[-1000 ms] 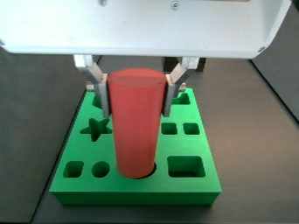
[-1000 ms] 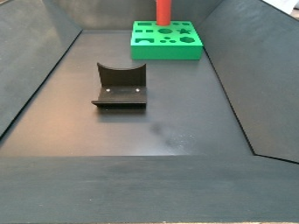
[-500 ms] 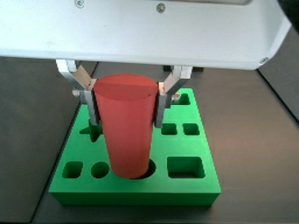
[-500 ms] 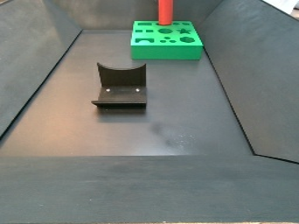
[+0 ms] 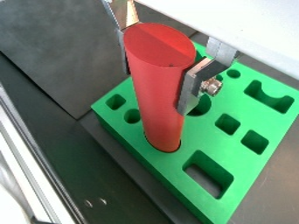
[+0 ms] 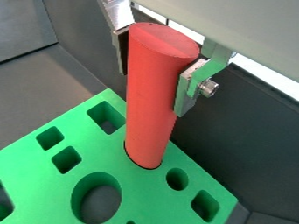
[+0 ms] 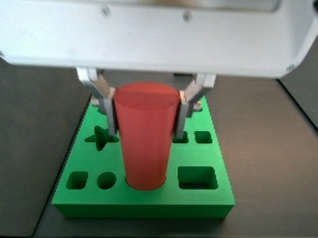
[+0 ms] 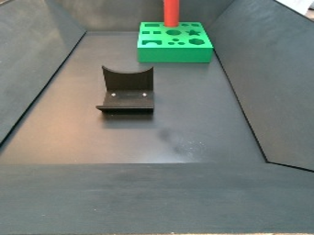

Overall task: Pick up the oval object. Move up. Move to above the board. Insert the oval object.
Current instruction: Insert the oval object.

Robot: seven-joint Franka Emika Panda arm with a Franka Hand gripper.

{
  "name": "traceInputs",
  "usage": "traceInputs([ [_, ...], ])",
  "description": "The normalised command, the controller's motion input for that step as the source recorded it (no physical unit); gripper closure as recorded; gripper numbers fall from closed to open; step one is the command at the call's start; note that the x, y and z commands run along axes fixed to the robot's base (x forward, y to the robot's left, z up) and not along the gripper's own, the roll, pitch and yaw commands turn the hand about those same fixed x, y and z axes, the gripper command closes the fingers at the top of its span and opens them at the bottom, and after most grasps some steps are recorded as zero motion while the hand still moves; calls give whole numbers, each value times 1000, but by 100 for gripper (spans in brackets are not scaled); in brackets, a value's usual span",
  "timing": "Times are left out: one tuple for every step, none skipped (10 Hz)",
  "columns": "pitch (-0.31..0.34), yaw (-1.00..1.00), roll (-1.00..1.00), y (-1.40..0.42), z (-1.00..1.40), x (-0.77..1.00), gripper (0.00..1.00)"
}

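We see the oval object [image 7: 147, 133] standing upright with its lower end seated in a hole of the board [image 7: 199, 197], in the row nearest the camera. The gripper [image 7: 141, 98] sits above the board, its silver fingers [image 5: 198, 77] closed on either side of the red peg's upper part, pressing against it in both wrist views. The board [image 8: 175, 44] lies at the far end of the floor [image 8: 172, 138], with the fixture [image 8: 127, 90] well apart, nearer.
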Motion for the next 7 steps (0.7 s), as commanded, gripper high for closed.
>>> traceInputs([
  [-26, -217, -167, 0, -403, 180, 100],
  [-50, -223, -166, 0, -374, 74, 100],
  [-99, -189, -129, 0, -571, 46, 100],
  [-123, -134, -73, 0, -797, 51, 100],
  [-31, -149, -29, 0, -466, 100, 100],
  [0, 0, -10, 0, 0, 0, 100],
  [0, 0, 0, 0, 0, 0, 100],
])
